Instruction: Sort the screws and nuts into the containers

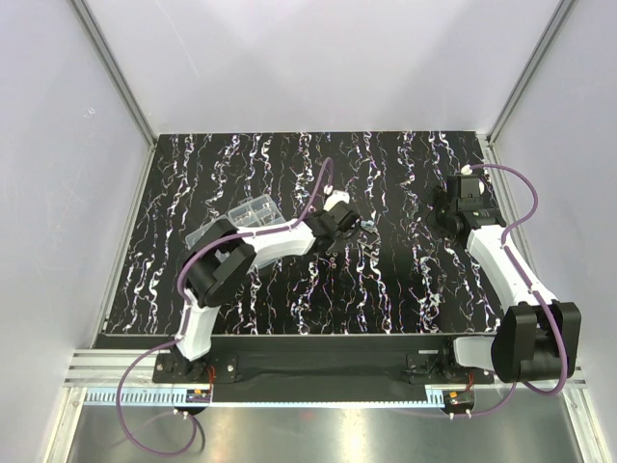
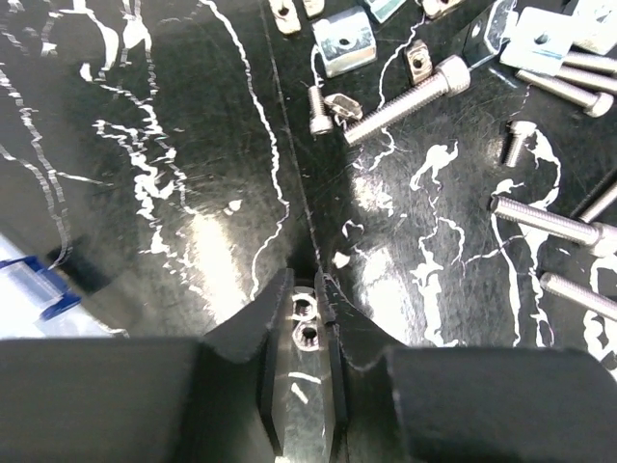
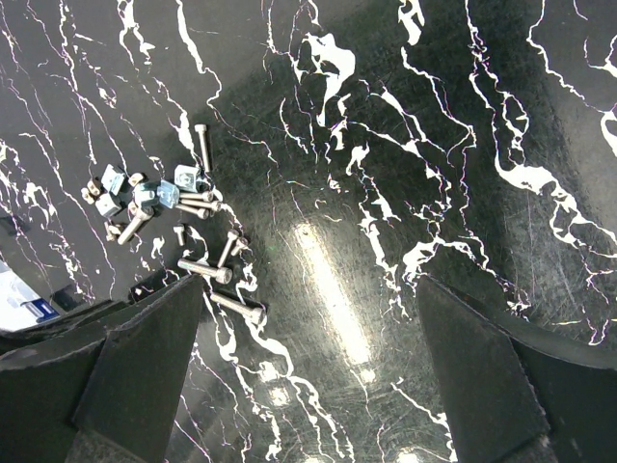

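Loose screws [image 2: 405,96] and squarish silvery nuts [image 2: 347,40] lie in a heap on the black marbled table, just right of my left gripper [image 1: 339,227]. In the left wrist view that gripper [image 2: 310,289] is shut on a small silvery piece with round threaded holes, a nut [image 2: 306,334] by its look, low over the table. The same heap [image 3: 159,198] shows in the right wrist view, with two long screws [image 3: 204,272] near my left finger. My right gripper [image 3: 308,289] hangs wide open over bare table, holding nothing. The clear containers [image 1: 253,214] stand left of the left gripper.
A corner of the clear box [image 2: 29,289] shows at the left edge of the left wrist view. The right arm [image 1: 501,256] reaches in from the right, its gripper [image 1: 455,207] right of the heap [image 1: 369,225]. White walls enclose the table on three sides.
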Motion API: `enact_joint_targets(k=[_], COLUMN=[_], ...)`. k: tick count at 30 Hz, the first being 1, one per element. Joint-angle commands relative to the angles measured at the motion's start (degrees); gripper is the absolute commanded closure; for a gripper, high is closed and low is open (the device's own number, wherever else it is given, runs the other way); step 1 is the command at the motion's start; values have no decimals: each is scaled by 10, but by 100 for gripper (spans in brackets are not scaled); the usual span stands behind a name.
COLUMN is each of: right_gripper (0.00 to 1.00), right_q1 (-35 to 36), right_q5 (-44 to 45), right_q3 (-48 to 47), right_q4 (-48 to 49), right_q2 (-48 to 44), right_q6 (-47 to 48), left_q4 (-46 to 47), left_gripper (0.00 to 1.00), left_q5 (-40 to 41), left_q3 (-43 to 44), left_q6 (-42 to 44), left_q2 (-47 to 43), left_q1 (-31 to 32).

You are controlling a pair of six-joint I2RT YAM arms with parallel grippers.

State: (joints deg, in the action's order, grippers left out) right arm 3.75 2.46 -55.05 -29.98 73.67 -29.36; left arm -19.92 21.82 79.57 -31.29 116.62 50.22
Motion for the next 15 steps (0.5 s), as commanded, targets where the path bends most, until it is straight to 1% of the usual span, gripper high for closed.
enact_joint_targets(k=[1,7,9,11,15], right_gripper=[0,0,0,0,1], right_q1=[2,2,2,2,2], right_q5=[12,11,11,11,8], right_q3=[-13,-16,-16,-16,-14], right_q4=[-10,-10,-9,-9,-9], right_q2=[-13,-9,-8,-7,-2], right_q6=[-1,-2,-2,-3,-2], left_q4=[14,11,10,16,2], left_gripper=[81,80,74,63,61], left_q5=[22,22,9,-17,-32], left_q3=[-4,-8,-9,-12,-1], left_q6=[11,18,27,38,25], left_q2=[-59,-87,-88,-85,-58], left_q1=[-3,-13,-13,-13,-11])
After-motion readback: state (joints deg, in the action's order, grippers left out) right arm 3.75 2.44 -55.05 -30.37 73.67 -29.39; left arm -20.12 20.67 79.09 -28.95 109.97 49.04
